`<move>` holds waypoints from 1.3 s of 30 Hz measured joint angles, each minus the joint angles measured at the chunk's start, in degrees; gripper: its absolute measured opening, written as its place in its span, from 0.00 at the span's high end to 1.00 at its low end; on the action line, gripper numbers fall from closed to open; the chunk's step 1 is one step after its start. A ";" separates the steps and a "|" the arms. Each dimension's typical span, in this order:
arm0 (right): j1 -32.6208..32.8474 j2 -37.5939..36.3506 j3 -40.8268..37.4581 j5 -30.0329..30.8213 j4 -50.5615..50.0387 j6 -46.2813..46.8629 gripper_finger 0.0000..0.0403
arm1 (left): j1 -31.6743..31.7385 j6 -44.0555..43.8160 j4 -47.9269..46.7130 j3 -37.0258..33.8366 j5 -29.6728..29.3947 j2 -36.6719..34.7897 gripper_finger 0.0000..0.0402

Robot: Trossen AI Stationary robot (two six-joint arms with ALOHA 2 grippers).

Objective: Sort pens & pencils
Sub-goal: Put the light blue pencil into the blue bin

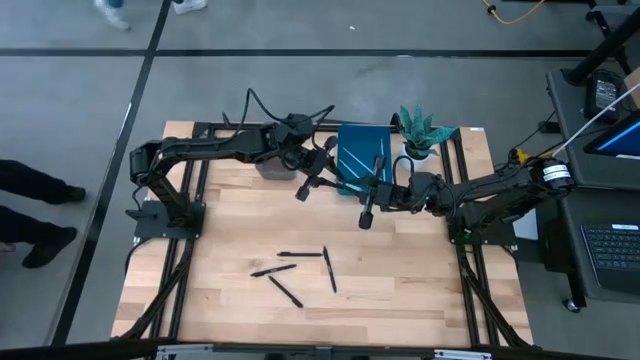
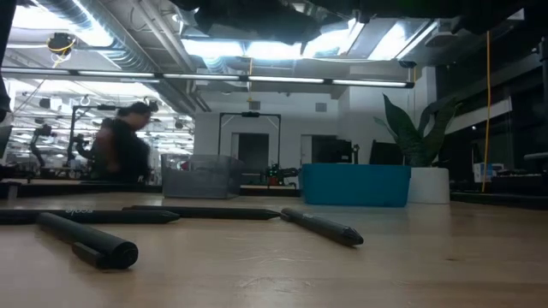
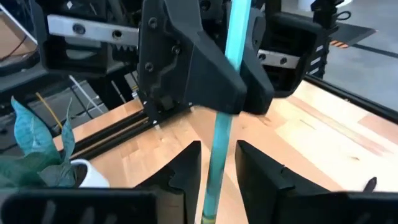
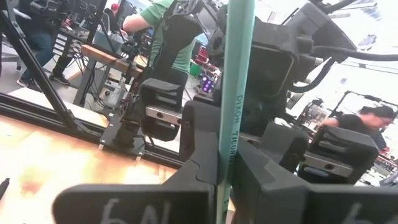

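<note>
Pencil (image 4: 235,106), teal, upright between right jaws (image 4: 227,186), pinched there. Same pencil passes between left jaws (image 3: 217,171), spread slightly, fingers (image 3: 264,177) clear of shaft either side. Both jaws meet mid-air above worktop (image 1: 400,280), tip to tip. Four black pens (image 1: 300,268) lie loose on worktop, well apart from jaws.

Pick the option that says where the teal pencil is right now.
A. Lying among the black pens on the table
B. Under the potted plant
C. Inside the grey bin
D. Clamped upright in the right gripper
D: the right gripper is shut on the teal pencil, which stands upright between its fingers; the left gripper stands open around it.
</note>
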 joint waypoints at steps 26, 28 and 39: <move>-6.26 -6.68 -0.04 4.37 -11.47 4.79 0.94 | 11.73 4.23 -28.29 0.02 -1.51 -9.22 0.76; -7.25 -8.00 -0.02 4.41 -12.56 6.27 0.94 | 11.74 5.22 -29.44 -0.30 1.04 -9.61 0.76; -9.92 -11.43 -0.02 4.20 -21.13 12.40 0.94 | 12.49 3.79 -13.23 -16.81 10.94 -18.41 0.76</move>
